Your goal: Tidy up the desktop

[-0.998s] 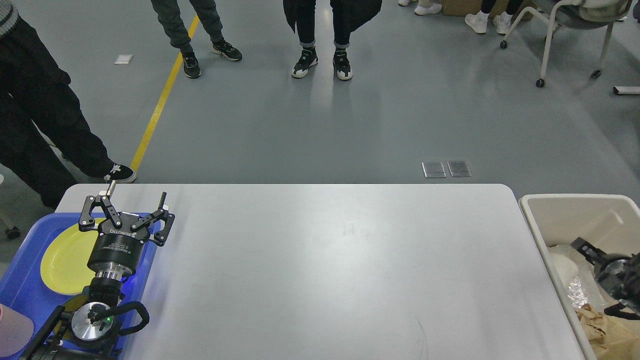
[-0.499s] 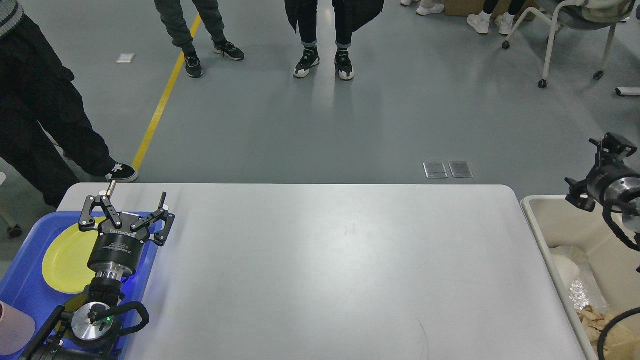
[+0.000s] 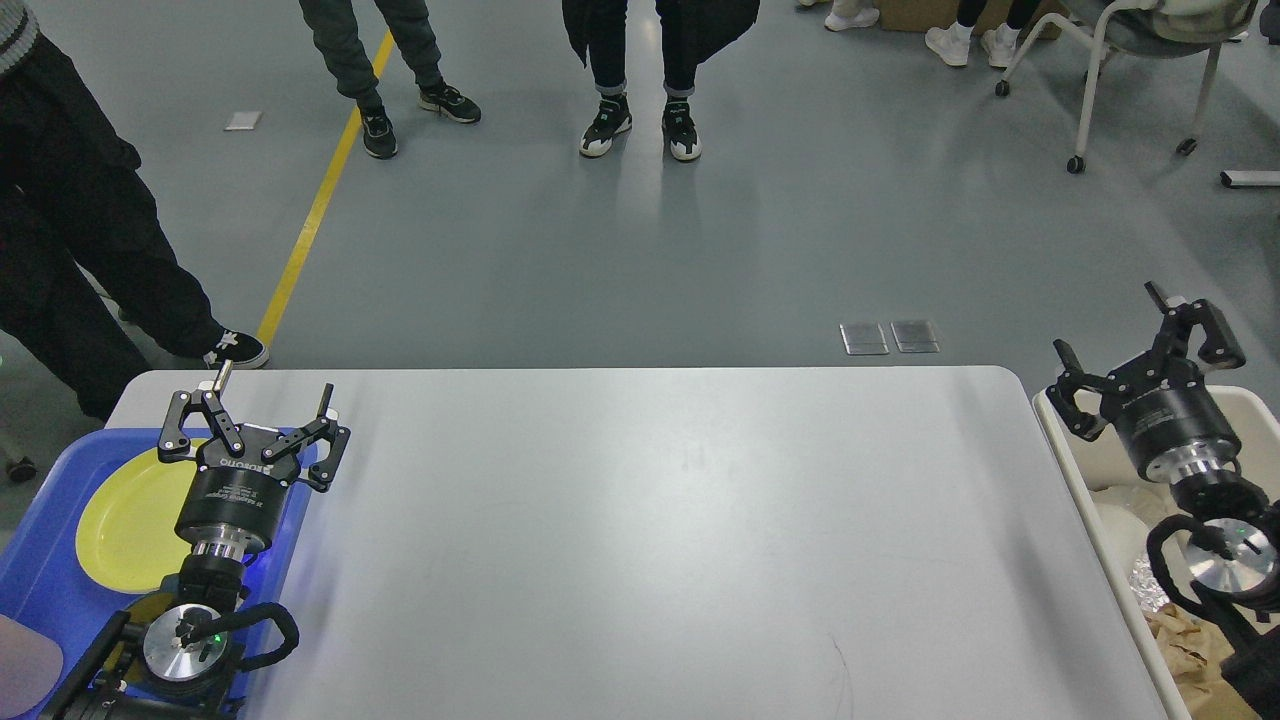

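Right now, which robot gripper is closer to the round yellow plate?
Left. The left gripper hovers open right over the blue plastic tray, beside the round yellow plate. The right gripper is open above the cream bin, across the white desktop.

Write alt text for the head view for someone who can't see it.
A large white desktop fills the view. The left gripper, fingers open, hovers over a blue tray holding a yellow plate. The right gripper, also open, hangs above a cream bin of crumpled trash; people stand beyond.
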Available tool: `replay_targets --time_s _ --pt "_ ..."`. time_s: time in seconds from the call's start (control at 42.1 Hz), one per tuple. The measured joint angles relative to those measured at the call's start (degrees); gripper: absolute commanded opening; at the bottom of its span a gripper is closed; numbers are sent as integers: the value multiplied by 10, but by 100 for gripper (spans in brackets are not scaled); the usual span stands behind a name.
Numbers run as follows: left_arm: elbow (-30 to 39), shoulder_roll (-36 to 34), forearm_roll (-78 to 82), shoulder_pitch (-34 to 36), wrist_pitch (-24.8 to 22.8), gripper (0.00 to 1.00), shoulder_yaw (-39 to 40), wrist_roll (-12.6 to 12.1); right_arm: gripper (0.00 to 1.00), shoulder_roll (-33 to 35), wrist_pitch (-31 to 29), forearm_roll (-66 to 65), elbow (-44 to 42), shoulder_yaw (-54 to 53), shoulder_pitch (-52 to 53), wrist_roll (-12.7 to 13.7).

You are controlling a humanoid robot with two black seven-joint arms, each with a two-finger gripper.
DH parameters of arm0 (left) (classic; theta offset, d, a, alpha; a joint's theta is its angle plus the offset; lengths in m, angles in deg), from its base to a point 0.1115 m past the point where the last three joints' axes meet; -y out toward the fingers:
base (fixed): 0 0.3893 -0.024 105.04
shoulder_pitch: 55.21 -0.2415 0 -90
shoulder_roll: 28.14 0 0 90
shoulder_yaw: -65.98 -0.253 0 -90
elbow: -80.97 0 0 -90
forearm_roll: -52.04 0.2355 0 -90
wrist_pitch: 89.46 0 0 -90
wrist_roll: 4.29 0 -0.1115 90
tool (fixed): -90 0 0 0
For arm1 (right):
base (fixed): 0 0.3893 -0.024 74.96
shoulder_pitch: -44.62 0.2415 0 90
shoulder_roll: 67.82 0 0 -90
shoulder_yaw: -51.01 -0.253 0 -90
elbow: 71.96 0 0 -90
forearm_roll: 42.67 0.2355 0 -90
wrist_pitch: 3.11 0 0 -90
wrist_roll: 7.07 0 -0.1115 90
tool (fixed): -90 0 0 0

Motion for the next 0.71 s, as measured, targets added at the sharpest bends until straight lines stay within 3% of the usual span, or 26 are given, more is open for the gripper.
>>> replay_targets --time_s 0.166,0.713 --pt "0 0 0 0 0 96 0 0 100 -43 11 -51 0 -49 -37 -31" --pt "0 0 0 0 0 96 0 0 100 -56 7 -45 9 -58 -43 -33"
